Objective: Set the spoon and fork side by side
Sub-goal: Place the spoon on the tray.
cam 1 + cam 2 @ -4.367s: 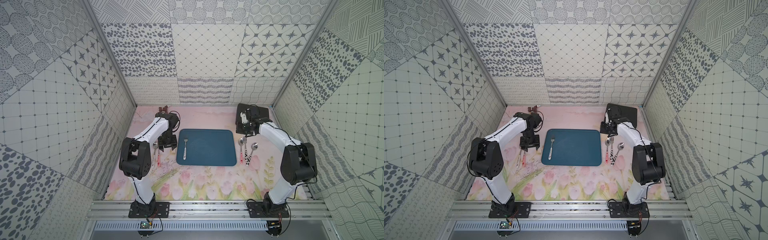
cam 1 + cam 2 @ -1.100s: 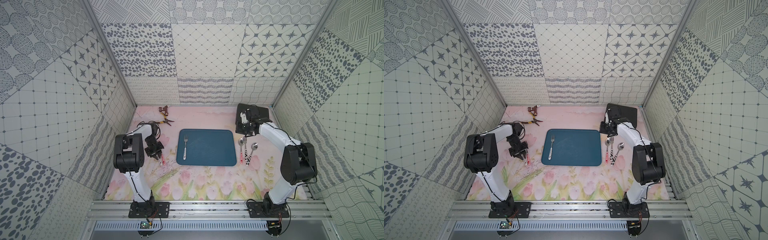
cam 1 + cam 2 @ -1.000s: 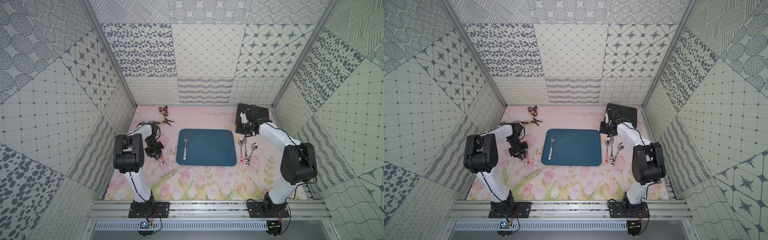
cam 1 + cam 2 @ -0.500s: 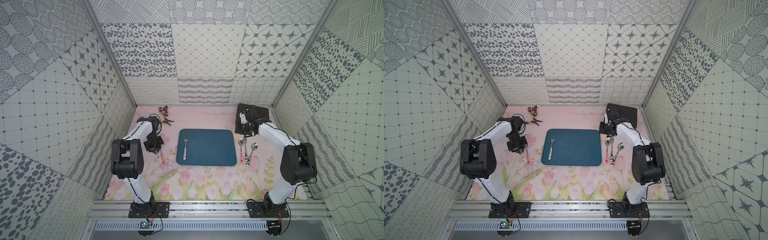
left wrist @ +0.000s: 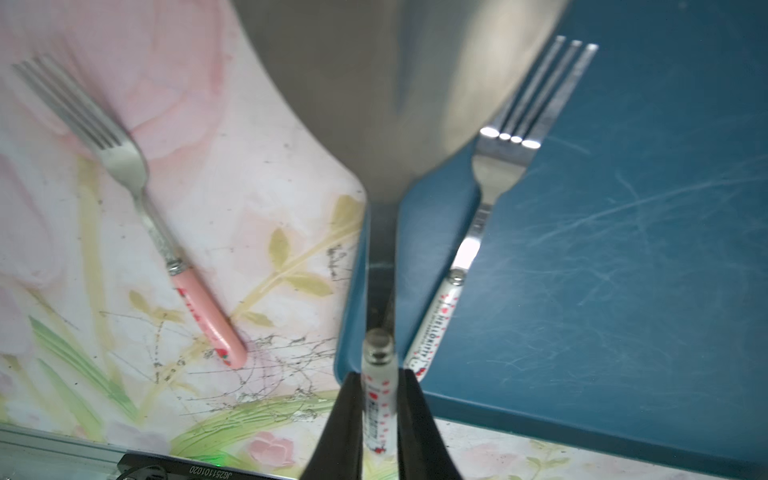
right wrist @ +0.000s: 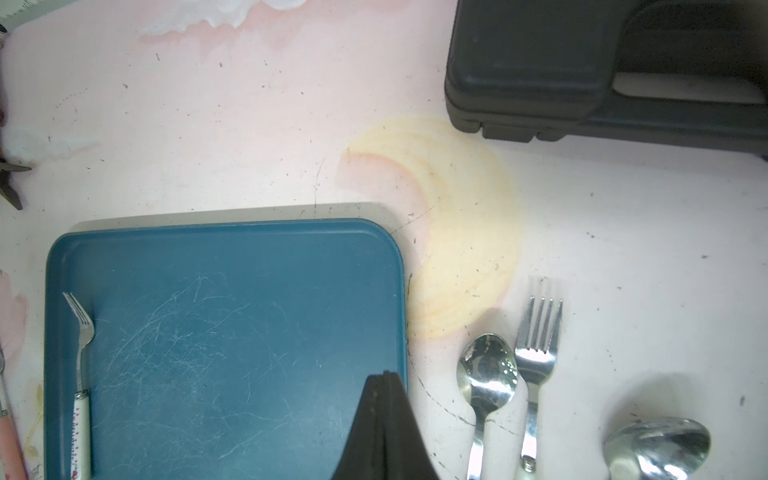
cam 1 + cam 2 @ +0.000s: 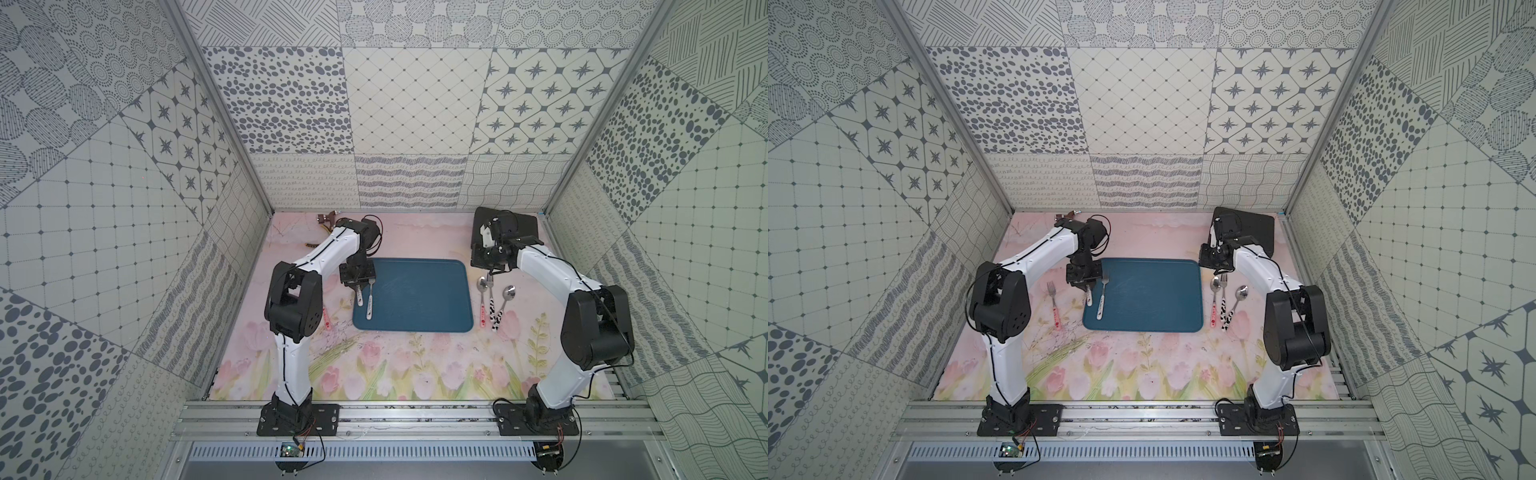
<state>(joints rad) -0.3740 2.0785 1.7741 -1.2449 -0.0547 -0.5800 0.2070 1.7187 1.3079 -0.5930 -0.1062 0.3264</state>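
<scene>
Left gripper (image 5: 379,390), mine, pinches the spoon (image 5: 381,232) by its white handle, just right of the pink-handled fork (image 5: 153,224) lying on the mat (image 5: 249,124). The spoon hangs over the left rim of the tray (image 5: 623,291), and the fork (image 5: 489,195) lies just inside. I'd shift right past the rim, line the handle up parallel to the fork's, lower flat, then let go. My wrist view shows the grip, but the bowl is blurred, so I can only guess its height. Both top views hide the bowl under me. Right gripper (image 6: 384,376) is closed and empty near the tray's right edge.
</scene>
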